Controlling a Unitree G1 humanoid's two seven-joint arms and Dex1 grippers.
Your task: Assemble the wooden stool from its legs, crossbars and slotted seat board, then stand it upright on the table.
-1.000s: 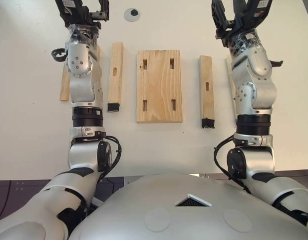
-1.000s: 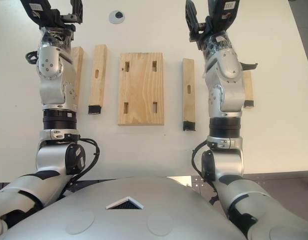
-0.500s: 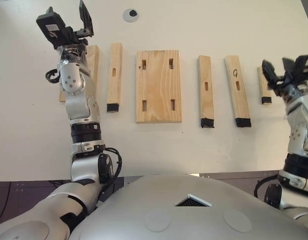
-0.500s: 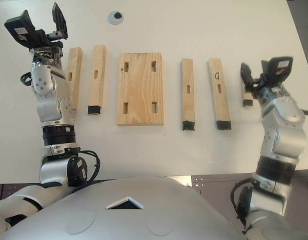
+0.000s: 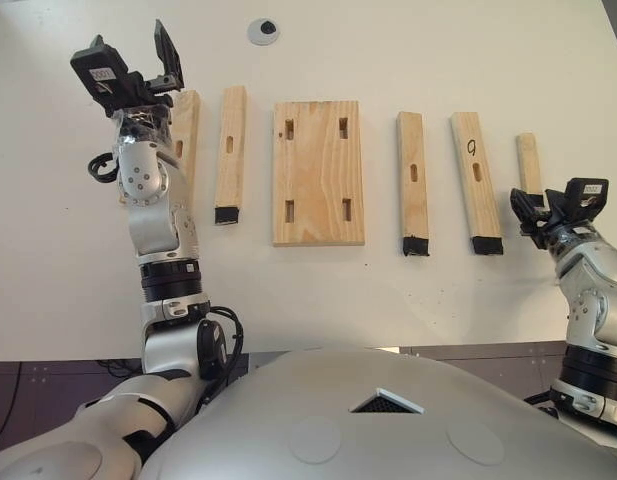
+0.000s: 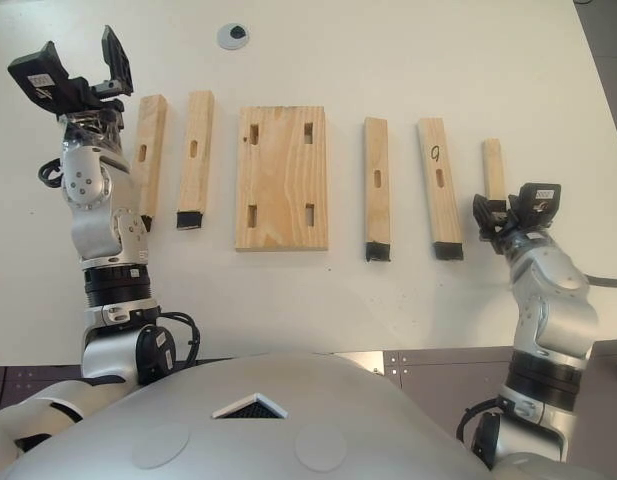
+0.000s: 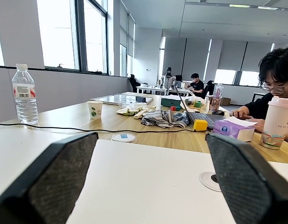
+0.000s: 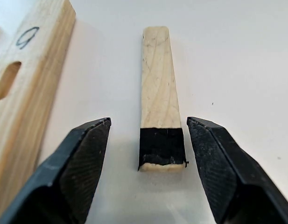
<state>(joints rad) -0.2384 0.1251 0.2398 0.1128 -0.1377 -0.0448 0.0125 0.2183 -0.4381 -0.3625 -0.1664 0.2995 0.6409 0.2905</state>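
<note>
- Gripper on the right arm (image 8: 148, 120): released. Its two dark padded fingers (image 8: 83, 168) are spread either side of the black-taped end of the short, pale wooden crossbar (image 8: 158, 79), and neither pad appears to touch it.
- Step in hand, as I judge it: the first pick-up. Nothing is joined yet, and every part lies flat and separate on the white counter (image 5: 438, 50).
- Next move calls for dropping the fingers level with the bar and closing across its narrow width. The lift must not nudge the longer slotted wooden leg with a handwritten numeral (image 8: 22, 84), which lies just beside it.
- Right arm pose: the forearm sits at the near right of the counter, with the wrist low and aimed along the crossbar's length.
- Left gripper (image 5: 133, 62): also released and holding nothing. It is raised at the far left and points out across the room, not down at the parts.
- Farther out, the rectangular pale seat board with four slots (image 5: 318, 170) lies flat mid-counter. Two slotted legs lie on each side of it.
</note>
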